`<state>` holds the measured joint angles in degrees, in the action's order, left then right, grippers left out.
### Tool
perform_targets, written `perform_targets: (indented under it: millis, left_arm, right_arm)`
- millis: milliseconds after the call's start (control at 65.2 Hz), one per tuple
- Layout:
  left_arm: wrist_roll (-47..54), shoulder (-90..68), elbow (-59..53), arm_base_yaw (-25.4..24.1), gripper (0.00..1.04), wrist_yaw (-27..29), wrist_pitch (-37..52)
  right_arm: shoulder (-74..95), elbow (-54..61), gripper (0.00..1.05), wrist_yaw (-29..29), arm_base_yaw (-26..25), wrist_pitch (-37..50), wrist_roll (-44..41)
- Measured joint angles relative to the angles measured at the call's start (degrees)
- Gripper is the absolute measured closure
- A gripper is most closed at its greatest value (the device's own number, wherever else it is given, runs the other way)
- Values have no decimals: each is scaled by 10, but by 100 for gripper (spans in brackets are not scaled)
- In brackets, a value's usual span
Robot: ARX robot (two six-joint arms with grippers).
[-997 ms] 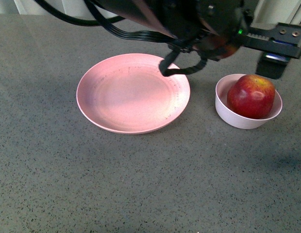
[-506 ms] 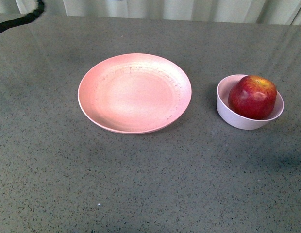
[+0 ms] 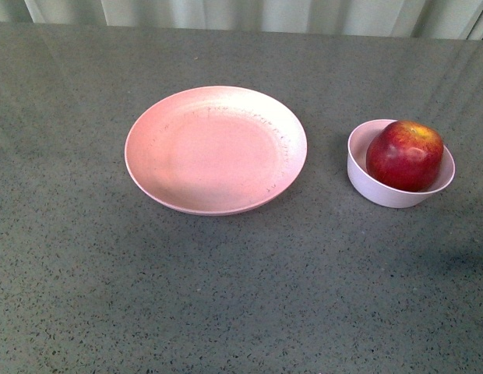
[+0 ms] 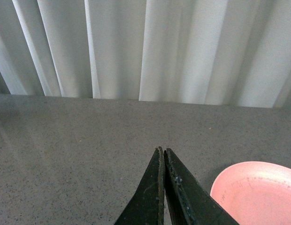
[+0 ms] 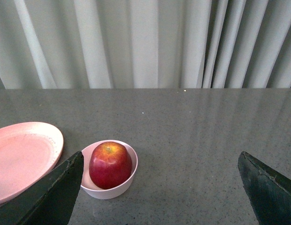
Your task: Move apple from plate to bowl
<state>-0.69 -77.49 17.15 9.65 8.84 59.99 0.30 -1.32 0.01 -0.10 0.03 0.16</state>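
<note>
Table (image 3: pixel 226 296), left hand (image 4: pixel 163 154) closed, right hand (image 5: pixel 160 153) wide

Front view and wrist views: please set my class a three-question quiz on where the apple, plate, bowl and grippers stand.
1. True or false: the apple sits in the bowl.
2. The plate holds: A) a spoon B) nothing C) a cup.
3. Which one stands open, the left gripper or the right gripper?

Key: 1 true; 2 B; 3 the right one.
</note>
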Motion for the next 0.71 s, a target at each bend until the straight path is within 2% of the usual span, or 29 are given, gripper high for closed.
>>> perform_targets:
  millis: [292, 430, 476, 552, 706]
  left_arm:
    - [1, 91, -99, -38, 103, -31, 3]
    - [1, 155, -122, -50, 103, -46, -37]
    - [1, 181, -129, -72, 103, -79, -55]
    - [2, 216, -138, -92, 103, -84, -81]
    - [2, 285, -151, -94, 103, -88, -137]
  right_arm:
    - [0, 0, 9, 0, 0, 0, 0]
    - [0, 0, 9, 0, 0, 0, 0]
    - [0, 0, 9, 0, 0, 0, 0]
    - [0, 0, 9, 0, 0, 0, 0]
    - [0, 0, 9, 0, 0, 0, 0]
